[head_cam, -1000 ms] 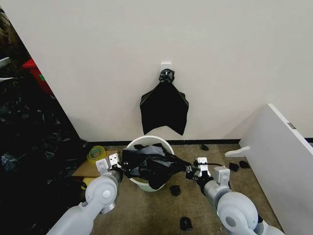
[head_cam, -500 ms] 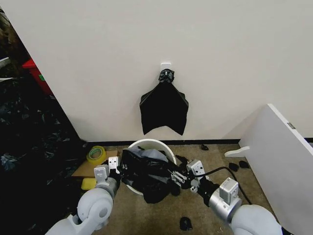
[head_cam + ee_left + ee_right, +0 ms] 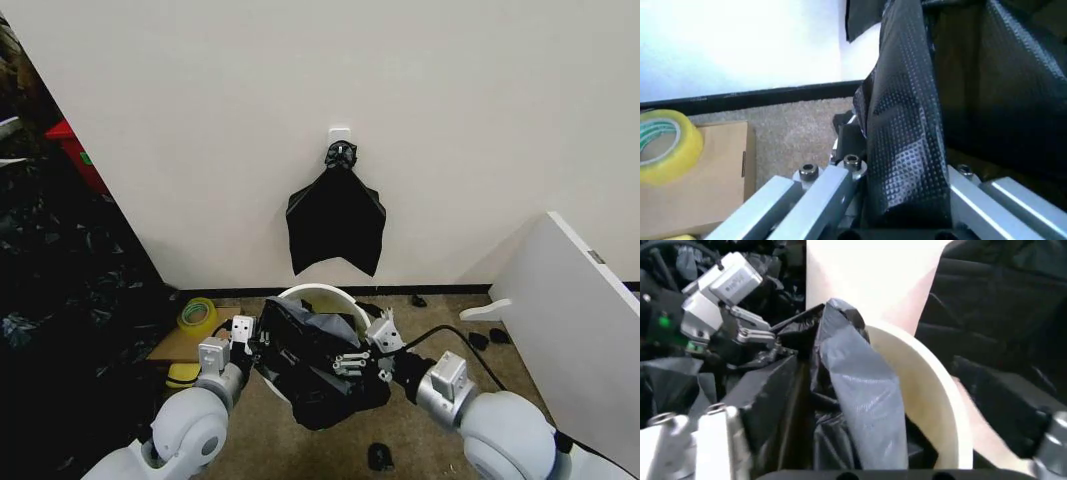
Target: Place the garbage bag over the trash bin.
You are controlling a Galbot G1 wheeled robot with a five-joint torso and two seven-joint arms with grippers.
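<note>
Bag work continues at the bin: the garbage bag (image 3: 318,368) hangs from the left claw, draped over the near side of the trash bin (image 3: 318,293), whose far rim shows cream-white above the black plastic. Compared with a second ago, the bag now hides more of the bin's near rim and hangs lower down its front, with a fold sagging toward the carpet.

On the left side, the left claw (image 3: 262,345) is clamped on the bag's edge; the left wrist view shows the textured black film (image 3: 907,150) pinched between the two metal fingers. It sits a little higher and nearer the bin than it did a second ago.

Over on the right, the right claw (image 3: 362,358) has swung inward: earlier it was out beside the bin, and now it is over the bag's middle, close to the left claw. It is open, with the sheet (image 3: 783,405) between its spread fingers in the right wrist view, just beside the bin's rim (image 3: 933,390).

Off to the left, a roll of yellow tape (image 3: 198,314) rests on a cardboard box (image 3: 180,345). On the wall above, a knotted black bundle (image 3: 336,220) hangs from a white hook (image 3: 340,134).
</note>
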